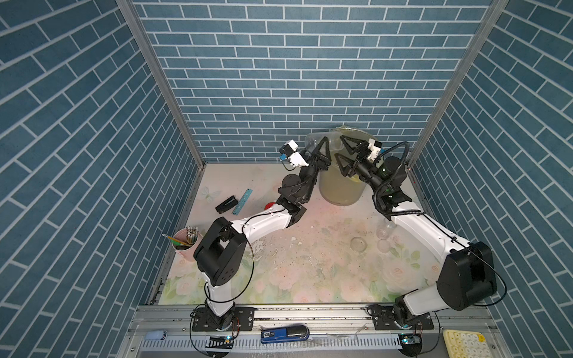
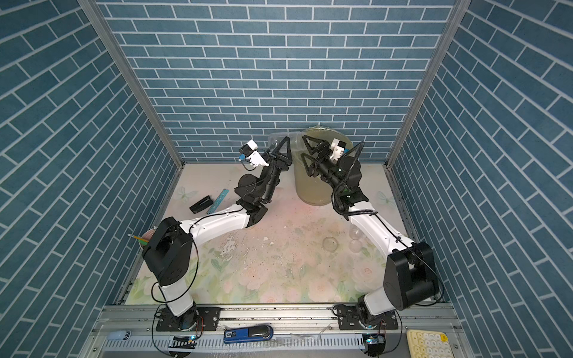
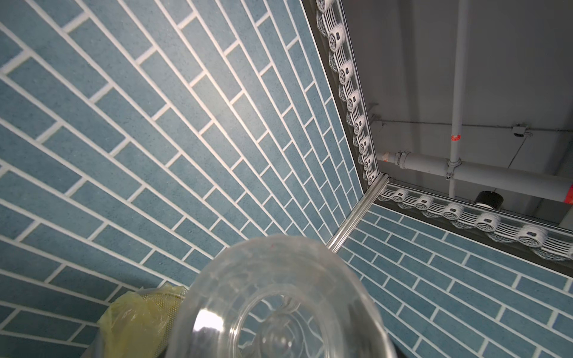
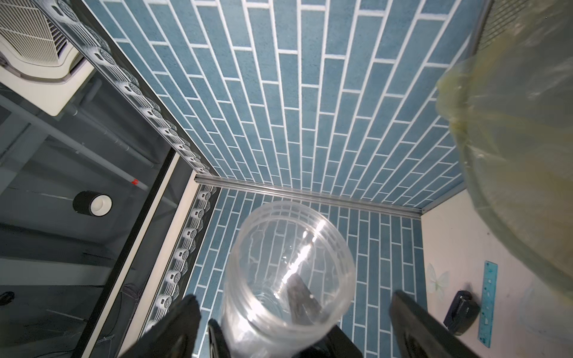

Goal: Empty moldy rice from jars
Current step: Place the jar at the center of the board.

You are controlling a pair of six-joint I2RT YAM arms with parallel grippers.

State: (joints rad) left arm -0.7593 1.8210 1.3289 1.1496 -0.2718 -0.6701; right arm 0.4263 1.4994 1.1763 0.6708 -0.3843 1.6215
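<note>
While pinched across its wall by the left gripper (image 1: pixel 319 148), hoisted high at the twelve o'clock end of the table (image 1: pixel 310 272) and tilted well off upright: a clear jar (image 1: pixel 310 140), capless, just beside the rim of the bin (image 1: pixel 341 192) standing at one o'clock. Lined with a yellow bag (image 3: pixel 136 316), that bin. Through the jar's wall in both wrist views, nothing but blue tile; no moldy rice visible inside, and none to be made out in the bin from these angles. Spread wide and holding nothing, the right gripper (image 1: pixel 339 147), one finger (image 4: pixel 173 325) either side of the jar, apparently without touching it. Down at three o'clock, beside the right arm, another clear jar (image 1: pixel 384 232) on the table, contents impossible to read at this range; at ten o'clock, half hidden behind the left arm, a red cap (image 1: pixel 270 205).

Probably feather-light when emptied, and stiff but thin-walled: likely to flex or crack under a hard squeeze. Smooth, glossy sides, so apt to slip or twist in a loose pinch. Best taken across the middle of the body, as now, or lower toward the base, leaving the mouth clear for pouring. Any clumped grains likely to cling rather than slide, calling for a shake or tap.
</note>
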